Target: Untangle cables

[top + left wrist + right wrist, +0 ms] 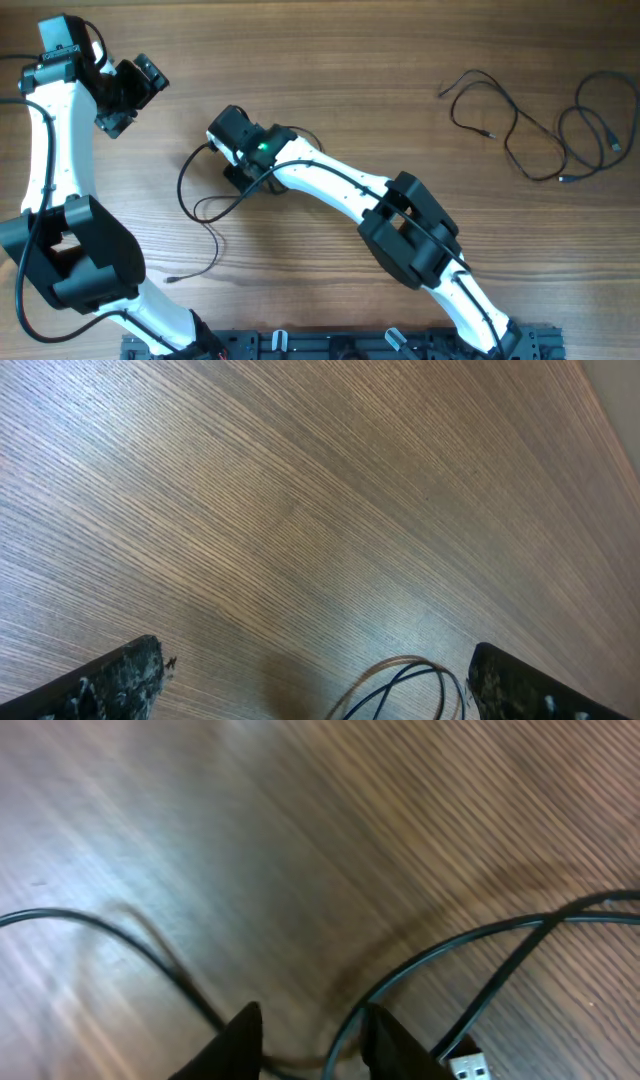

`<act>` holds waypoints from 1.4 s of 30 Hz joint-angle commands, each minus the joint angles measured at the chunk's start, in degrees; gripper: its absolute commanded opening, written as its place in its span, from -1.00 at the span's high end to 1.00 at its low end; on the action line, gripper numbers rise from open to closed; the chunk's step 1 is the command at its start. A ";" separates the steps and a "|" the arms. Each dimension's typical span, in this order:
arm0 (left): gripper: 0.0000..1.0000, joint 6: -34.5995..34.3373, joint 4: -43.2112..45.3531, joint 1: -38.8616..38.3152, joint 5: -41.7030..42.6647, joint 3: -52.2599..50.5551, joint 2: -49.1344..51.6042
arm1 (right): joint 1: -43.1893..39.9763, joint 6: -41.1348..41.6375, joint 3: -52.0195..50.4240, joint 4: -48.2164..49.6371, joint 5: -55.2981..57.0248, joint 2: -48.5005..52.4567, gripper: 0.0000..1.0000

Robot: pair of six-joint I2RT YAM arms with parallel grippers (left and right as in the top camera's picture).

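Wooden tabletop [400, 60] seen from above, with the cables in two places. Nearest the work, one thin black cable [183, 185] looped at centre-left. Bulges out to the left of the right end effector [235, 175], curls back beneath it, then trails toward the near edge to a small plug end [171, 281]. Flat on the wood as far as can be seen.

From the right wrist, end effector [310, 1035] low over the wood. Fingers [243, 1038] drawn fairly near each other yet not closed, a black cable strand showing between the tips. One strand [100, 925] coming in from the left and running down toward the gap. Two more strands [430, 955] sweeping in from the right and crossing each other, with a silvery USB plug [470, 1067] just beside the right-hand finger. Faint line low in the gap, too blurred to name. Nothing visibly clamped.

Up at the far left, the left end effector [138, 98], well apart from that cable and spread fully wide. In its own wrist view [320, 695], wood grain ahead and thin wire loops [405, 678] at the lower edge, unclear whose.

At the upper right, the far cables [520, 120], loose curly strands, well apart from both end effectors.
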 commanded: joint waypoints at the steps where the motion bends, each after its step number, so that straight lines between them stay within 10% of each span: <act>1: -1.00 -0.11 0.02 -0.15 0.46 -0.33 0.87 | 0.04 3.30 0.11 0.44 4.22 1.20 0.25; 24: -1.00 -0.11 0.02 -0.15 0.48 -0.33 0.87 | 0.96 11.26 -1.75 -2.75 6.80 6.25 0.42; 31: -1.00 -0.13 0.02 -0.15 0.46 -0.33 0.87 | 1.75 8.96 -0.94 -4.92 9.11 7.17 0.76; 42: -1.00 -0.11 0.02 -0.15 0.46 -0.33 0.87 | -11.19 7.58 13.18 -10.93 -47.08 5.97 0.91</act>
